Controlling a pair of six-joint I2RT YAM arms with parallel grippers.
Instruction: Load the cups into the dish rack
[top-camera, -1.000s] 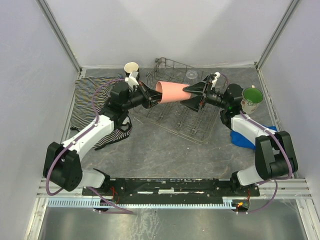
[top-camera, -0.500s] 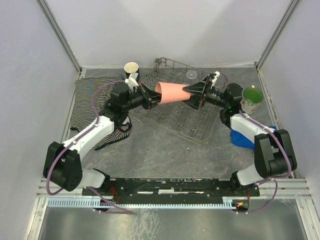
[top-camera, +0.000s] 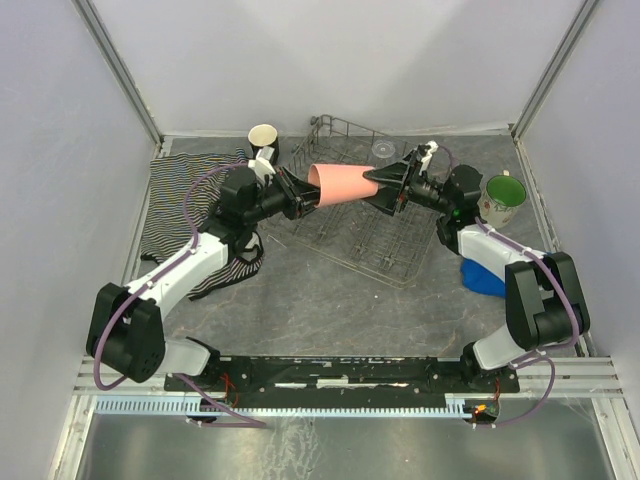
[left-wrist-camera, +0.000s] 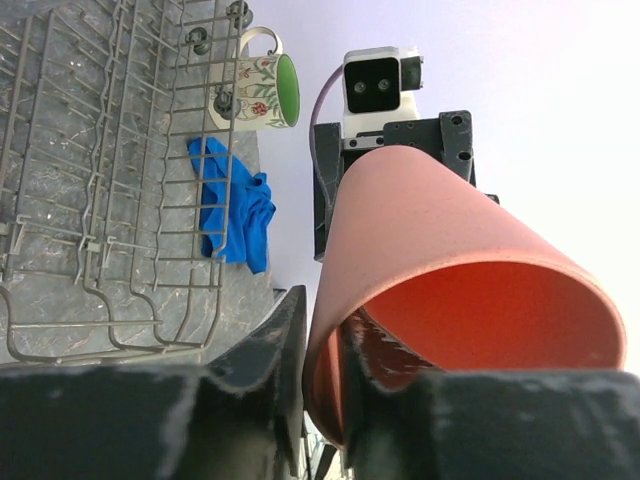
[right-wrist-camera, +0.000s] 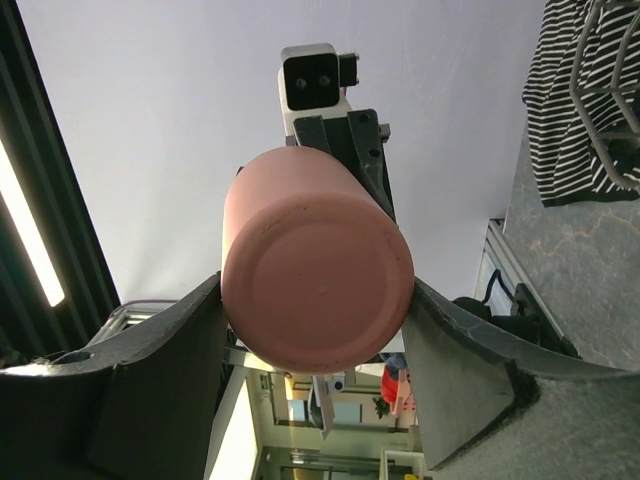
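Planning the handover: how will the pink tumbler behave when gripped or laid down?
The tumbler looks thin-walled at its rim, so it is probably light and may flex under a hard squeeze. Its smooth sides could slip in the jaws. Round and tapered, it would likely roll in a curve if laid down.

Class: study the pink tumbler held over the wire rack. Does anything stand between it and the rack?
Nothing visible does. The pink tumbler hangs sideways above the dish rack; the tines under it look bare, and the jaws sit at its ends.
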